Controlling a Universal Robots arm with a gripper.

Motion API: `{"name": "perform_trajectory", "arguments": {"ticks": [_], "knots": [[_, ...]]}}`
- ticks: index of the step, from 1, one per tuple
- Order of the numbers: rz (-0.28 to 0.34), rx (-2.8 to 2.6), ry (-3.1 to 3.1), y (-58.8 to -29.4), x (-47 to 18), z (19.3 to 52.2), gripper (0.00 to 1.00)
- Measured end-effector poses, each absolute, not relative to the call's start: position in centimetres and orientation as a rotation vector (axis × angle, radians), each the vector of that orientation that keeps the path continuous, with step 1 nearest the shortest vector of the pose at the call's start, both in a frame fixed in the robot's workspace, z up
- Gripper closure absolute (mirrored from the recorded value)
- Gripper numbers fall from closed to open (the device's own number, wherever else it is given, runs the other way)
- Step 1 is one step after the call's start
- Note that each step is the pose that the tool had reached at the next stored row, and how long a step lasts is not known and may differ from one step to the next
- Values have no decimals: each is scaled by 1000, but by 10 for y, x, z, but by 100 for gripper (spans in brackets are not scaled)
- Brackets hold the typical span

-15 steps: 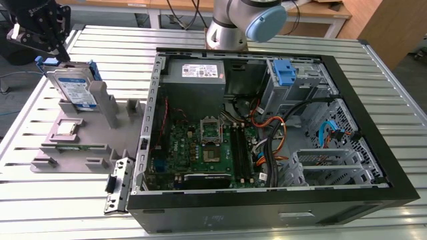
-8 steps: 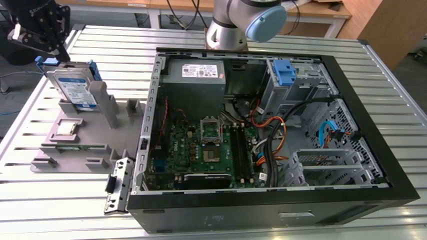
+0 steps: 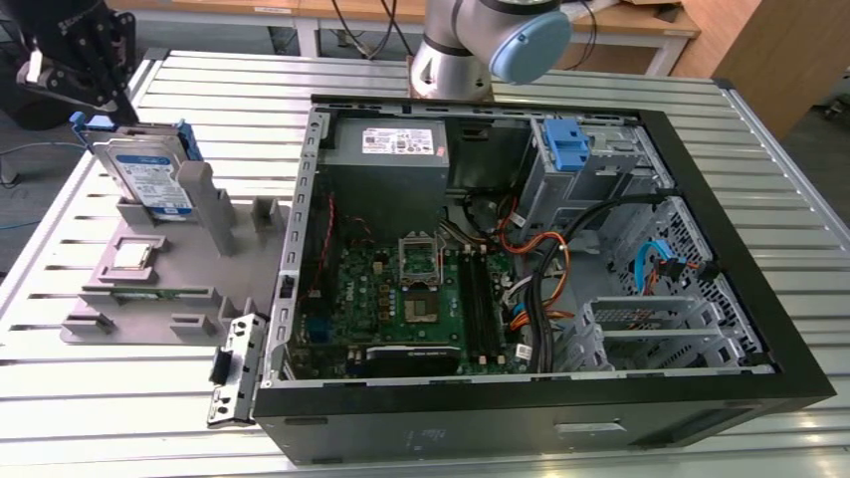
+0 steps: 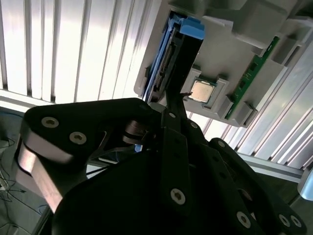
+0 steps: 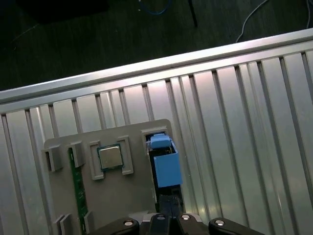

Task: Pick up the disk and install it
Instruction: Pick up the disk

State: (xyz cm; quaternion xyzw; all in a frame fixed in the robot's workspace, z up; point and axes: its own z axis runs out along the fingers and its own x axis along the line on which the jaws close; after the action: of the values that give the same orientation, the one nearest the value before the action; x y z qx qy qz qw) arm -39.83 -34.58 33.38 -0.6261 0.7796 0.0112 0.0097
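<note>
Silver blue-railed disk (image 3: 143, 174) stands upright in grey holder (image 3: 159, 299); cannot tell if fingers clasp it.

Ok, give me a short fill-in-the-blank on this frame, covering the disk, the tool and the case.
1. The disk stands upright in a grey holder, to the exterior view's ____ of the computer case.
2. Of all the things here, the tool is nearest the ____.
3. The rails on the disk's sides are ____.
4. The case's side is ____, so the circuit board shows.
Missing words: left; disk; blue; open.
</note>
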Motion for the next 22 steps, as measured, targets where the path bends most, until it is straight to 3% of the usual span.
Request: {"name": "perform_trajectory", "arguments": {"ticks": [22], "knots": [[36,-2061,2347,-347,-396,331,90]]}}
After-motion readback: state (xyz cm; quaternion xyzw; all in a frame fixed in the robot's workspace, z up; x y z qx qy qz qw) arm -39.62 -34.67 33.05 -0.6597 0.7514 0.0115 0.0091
